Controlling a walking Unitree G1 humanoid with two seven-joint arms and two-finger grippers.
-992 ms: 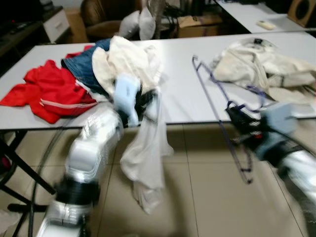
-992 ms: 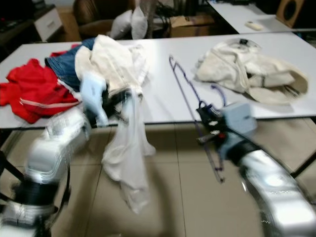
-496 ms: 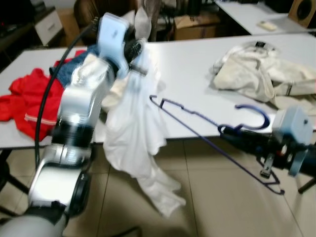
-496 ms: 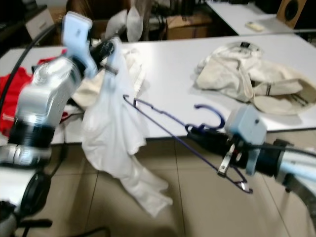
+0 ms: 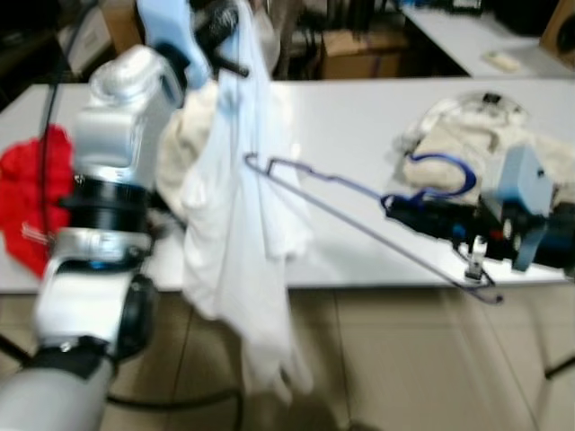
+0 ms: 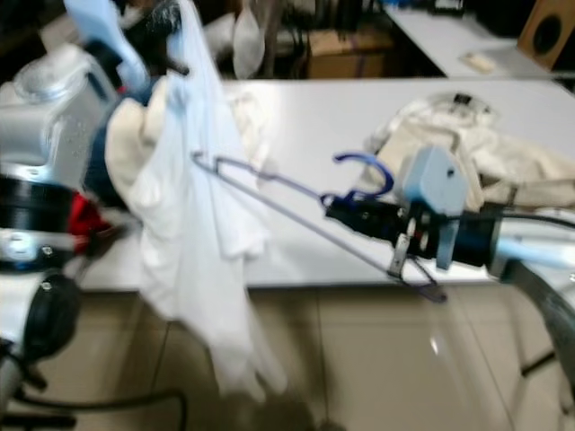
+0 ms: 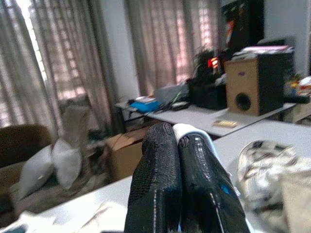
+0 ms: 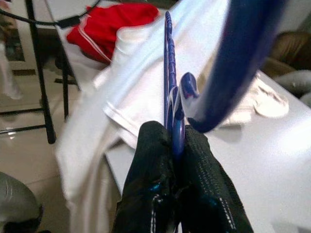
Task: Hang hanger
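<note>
My left gripper is raised high over the table's left side, shut on the top of a white shirt that hangs down past the table edge. In the left wrist view a strip of white cloth shows between the closed fingers. Out to the right, my right gripper is shut on the neck of a blue wire hanger, just below its hook. The hanger lies almost level, and its far corner reaches the shirt. The right wrist view shows the hanger running toward the white cloth.
A cream jacket lies on the white table's right part. Behind my left arm sits a pile of cream clothes, with a red garment at the far left. Beige tiled floor lies below the table's front edge.
My left arm has lifted the white shirt higher. My right arm has raised the hanger toward the shirt, so its far corner now meets the cloth. The view has also shifted.
</note>
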